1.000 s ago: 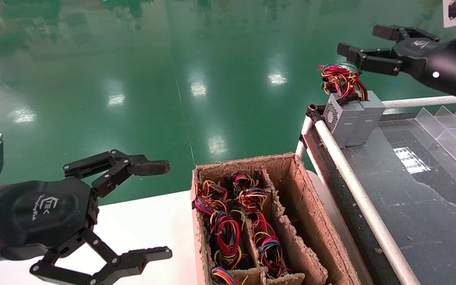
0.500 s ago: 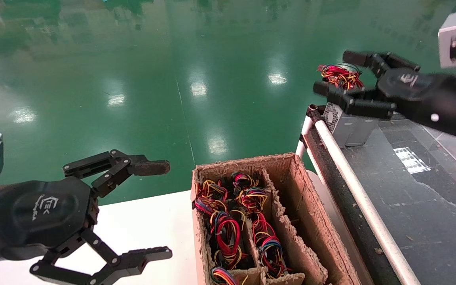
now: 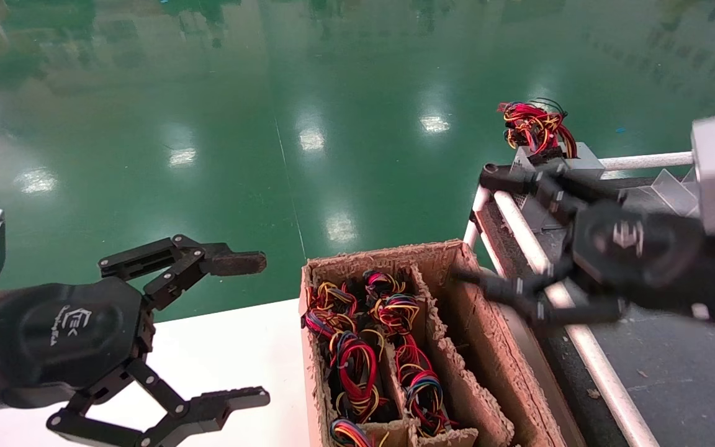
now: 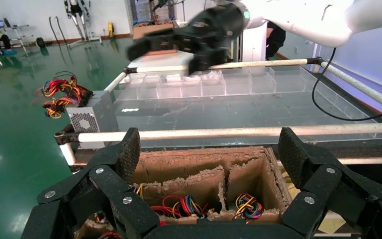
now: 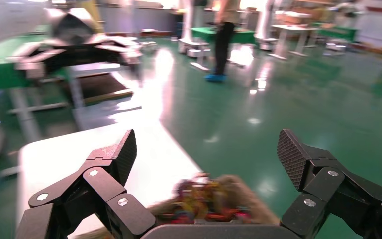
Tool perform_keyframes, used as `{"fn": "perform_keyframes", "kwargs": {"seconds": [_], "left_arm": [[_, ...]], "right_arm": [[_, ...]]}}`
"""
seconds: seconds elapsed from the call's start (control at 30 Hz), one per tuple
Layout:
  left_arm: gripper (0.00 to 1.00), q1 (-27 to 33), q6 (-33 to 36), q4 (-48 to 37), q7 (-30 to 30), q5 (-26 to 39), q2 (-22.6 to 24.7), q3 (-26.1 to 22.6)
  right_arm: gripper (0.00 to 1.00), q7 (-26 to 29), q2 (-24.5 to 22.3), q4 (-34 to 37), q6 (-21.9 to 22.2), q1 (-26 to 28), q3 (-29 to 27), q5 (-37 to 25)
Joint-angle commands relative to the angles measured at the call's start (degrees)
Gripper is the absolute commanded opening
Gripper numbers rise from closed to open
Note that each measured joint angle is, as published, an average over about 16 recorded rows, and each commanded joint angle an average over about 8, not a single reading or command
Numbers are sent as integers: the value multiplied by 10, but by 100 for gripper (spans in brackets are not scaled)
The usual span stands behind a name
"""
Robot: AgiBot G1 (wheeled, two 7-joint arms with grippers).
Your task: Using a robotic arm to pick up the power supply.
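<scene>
Right hand, fingers spread wide and grasping nothing, hangs over the seam between the cardboard box and the white rail of the dark-topped desk; its outline is motion-blurred. One finger lies close in front of the power supply, the other reaches above the box's empty right-hand compartment. The power supply stands upright at the far corner of the desk, its wire bundle rising above it. The cardboard box sits on the white desk, its two left compartments packed with coloured wires. Left hand, released and equally empty, is parked above the white desk, well apart from the power supply. Clear plastic dividers line the far side of the dark desk.
</scene>
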State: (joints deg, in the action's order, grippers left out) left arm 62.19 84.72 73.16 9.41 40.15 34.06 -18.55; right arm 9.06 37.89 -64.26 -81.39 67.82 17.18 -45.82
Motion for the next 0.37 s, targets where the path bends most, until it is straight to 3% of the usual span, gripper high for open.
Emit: {"fn": "perform_keyframes", "kwargs": {"seconds": [0.03,0.37], "left_arm": [[100,0,0,0,0,0,0,0],[100,0,0,0,0,0,0,0]], "right_arm": [[100,5,-8,-25,-12,-17,-3,11],[100,19,-33,-111,-50,-74,-13,46]]}}
